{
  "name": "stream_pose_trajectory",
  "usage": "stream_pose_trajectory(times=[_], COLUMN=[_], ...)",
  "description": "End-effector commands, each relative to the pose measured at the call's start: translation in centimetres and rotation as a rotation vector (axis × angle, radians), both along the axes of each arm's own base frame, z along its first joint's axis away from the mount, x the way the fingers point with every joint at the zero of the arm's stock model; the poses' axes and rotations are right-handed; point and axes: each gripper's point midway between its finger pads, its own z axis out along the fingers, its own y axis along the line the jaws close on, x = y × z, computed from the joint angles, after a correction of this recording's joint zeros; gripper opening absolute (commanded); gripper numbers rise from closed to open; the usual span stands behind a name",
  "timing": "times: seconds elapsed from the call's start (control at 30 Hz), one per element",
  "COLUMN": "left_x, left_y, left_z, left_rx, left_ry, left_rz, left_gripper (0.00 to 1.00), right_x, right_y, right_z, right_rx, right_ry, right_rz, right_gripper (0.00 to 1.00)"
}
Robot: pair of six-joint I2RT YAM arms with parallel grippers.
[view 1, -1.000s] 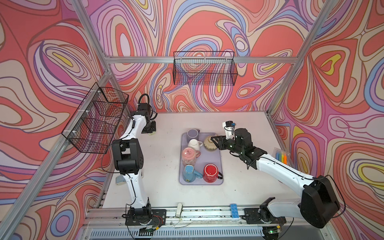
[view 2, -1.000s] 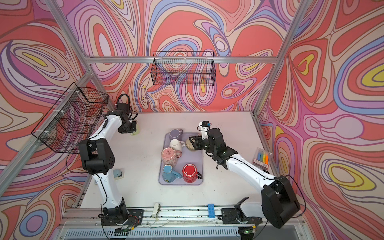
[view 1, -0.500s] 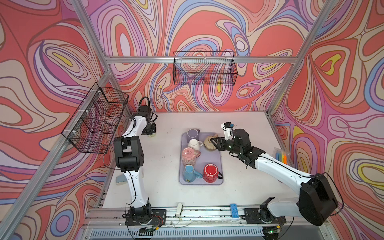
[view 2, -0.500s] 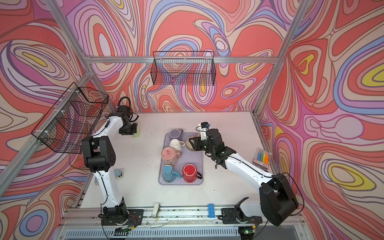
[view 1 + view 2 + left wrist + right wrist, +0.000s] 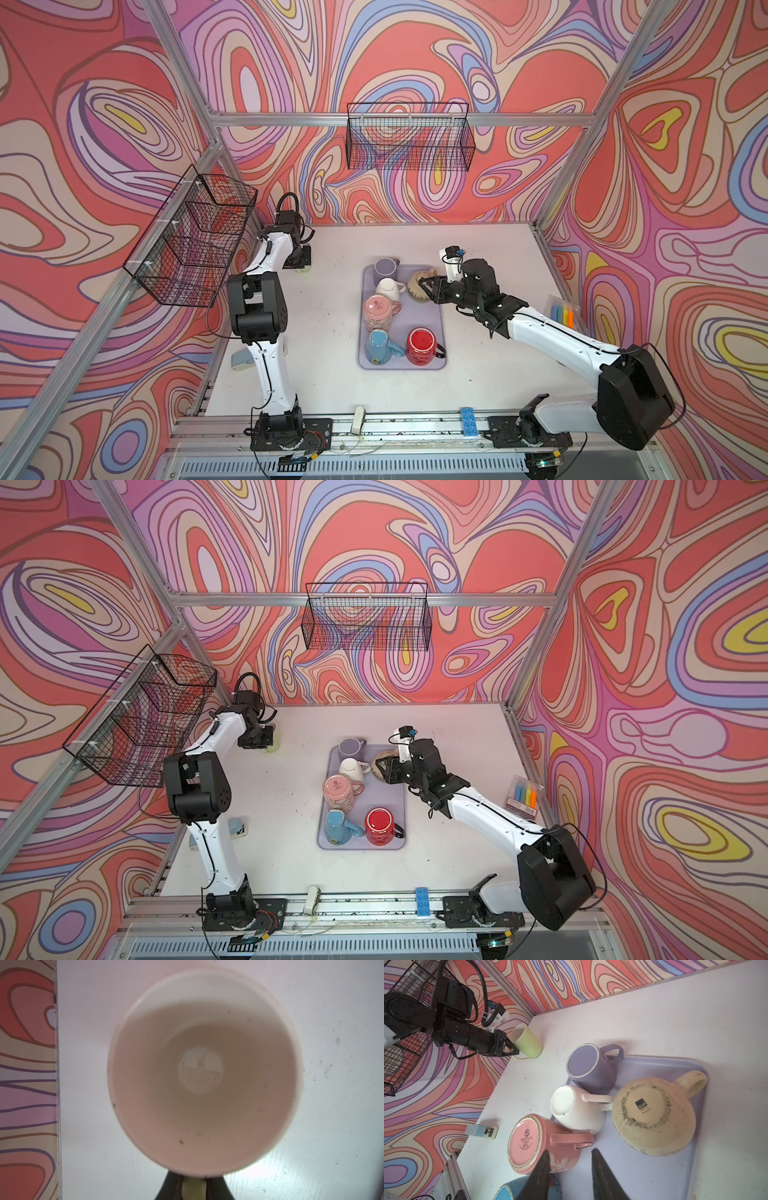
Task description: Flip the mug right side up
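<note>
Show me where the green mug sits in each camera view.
In a top view: green mug at the table's far-left corner.
In a top view: same corner.
Left wrist: its open mouth fills the picture.
Right wrist: standing at the table's edge.
Shared landmark: left gripper, shut on its handle, in all views.

From above, the left claw [image 5: 301,262] hides most of the green mug [image 5: 305,271].

Pale green mug [image 5: 527,1042] — lilac tray [image 5: 643,1178], swirl-patterned walls [image 5: 415,62]
</note>
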Motion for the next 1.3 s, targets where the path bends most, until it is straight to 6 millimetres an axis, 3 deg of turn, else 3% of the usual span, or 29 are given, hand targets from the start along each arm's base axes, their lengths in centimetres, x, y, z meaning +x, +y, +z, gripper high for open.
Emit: stream_pose_trajectory(times=[0.0, 0.57, 1.1, 1.27], left_x=[1.3, 0.8, 0.4, 0.5], left_y=[0.6, 0.9, 1.5, 1.5], left_z=[1.4, 2.0, 1.9, 2.9], left_rx=[0.01, 0.035, 0.082, 0.09], left_ry=[-0.069, -0.086, -0.08, -0.102], left_rz=[-0.009, -0.029, -0.05, -0.061], left_gripper=[0.12, 0.28, 0.28, 0.29], right_x=[0.4, 0.0, -0.3, -0.3], right_y=[0.3, 0.5, 0.8, 0.9], right_z=[0.7, 0.5, 0.8, 0.9], right_rx=[-0.012, -0.023, -0.023, -0.026], right_ry=[-0.016, -0.011, -0.014, -0.014], right_rz=[-0.003, 0.0, 0.001, 0.004], right_gripper=[0.35, 0.35, 0.35, 0.35])
